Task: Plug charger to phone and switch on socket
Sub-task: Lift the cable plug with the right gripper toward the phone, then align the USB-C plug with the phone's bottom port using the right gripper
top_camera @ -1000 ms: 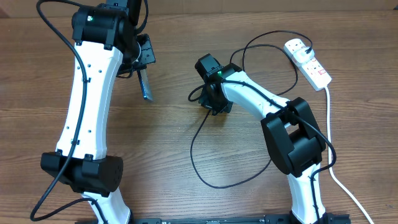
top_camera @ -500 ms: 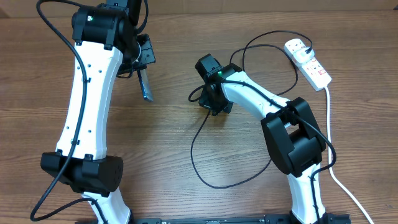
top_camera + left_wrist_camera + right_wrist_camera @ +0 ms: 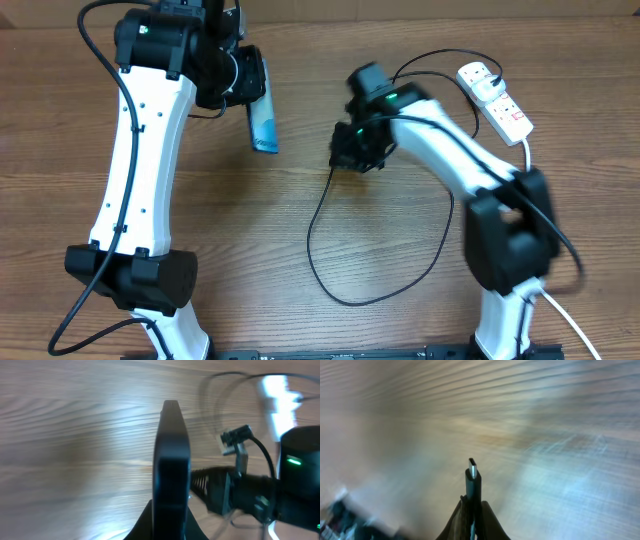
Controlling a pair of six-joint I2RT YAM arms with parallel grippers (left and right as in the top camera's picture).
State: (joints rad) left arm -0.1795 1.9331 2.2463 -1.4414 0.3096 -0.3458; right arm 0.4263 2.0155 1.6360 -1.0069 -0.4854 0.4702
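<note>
The phone (image 3: 263, 117) hangs above the table at the upper left, blue-teal screen showing, with my left gripper (image 3: 251, 82) shut on its upper end. In the left wrist view the phone (image 3: 172, 460) is edge-on, clamped between the fingers (image 3: 145, 522) of the left gripper (image 3: 170, 517). My right gripper (image 3: 353, 157) is a short way to the phone's right, shut on the charger's connector (image 3: 473, 481), whose metal tip sticks out past the right gripper (image 3: 473, 512). The black cable (image 3: 322, 262) loops over the table. The white socket (image 3: 496, 100) lies at the upper right.
A thick white cord (image 3: 532, 235) runs from the socket down the right side of the table. The right arm (image 3: 265, 495) fills the right of the left wrist view, close beside the phone. Both wrist views are blurred.
The left gripper has swung the phone right and turned it so its screen shows. The right arm has risen, taking the connector with it.
</note>
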